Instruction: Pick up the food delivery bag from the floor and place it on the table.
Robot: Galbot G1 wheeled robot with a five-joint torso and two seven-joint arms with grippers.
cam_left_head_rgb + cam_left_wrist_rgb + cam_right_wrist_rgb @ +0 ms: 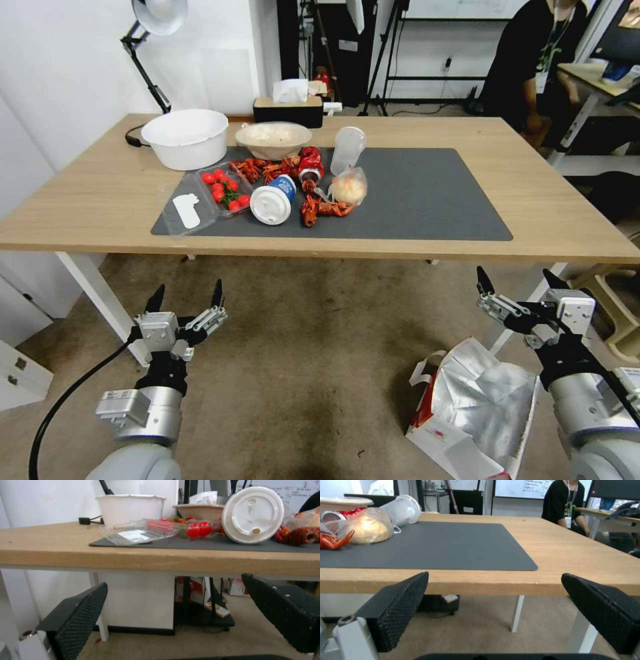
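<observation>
The food delivery bag (pixel 477 413) lies on the floor (pixel 313 360) at the lower right, white with a red side, its silver foil lining gaping upward. My right gripper (pixel 517 280) hovers open just above and beyond the bag, short of the table's front edge. My left gripper (pixel 187 297) is open too, held over bare floor near the left table leg. The table (pixel 553 213) is light wood with a dark grey mat (pixel 427 193). In the right wrist view the open fingers (pixel 396 610) face the table edge (pixel 573 562).
Food items crowd the mat's left half: a clear tray of tomatoes (pixel 210 197), a lidded cup (pixel 273 200), crayfish (pixel 320 207), a bagged bun (pixel 350 187), bowls (pixel 187 137). White table legs (pixel 100 293) stand at left and right. A white cabinet (pixel 20 360) sits far left.
</observation>
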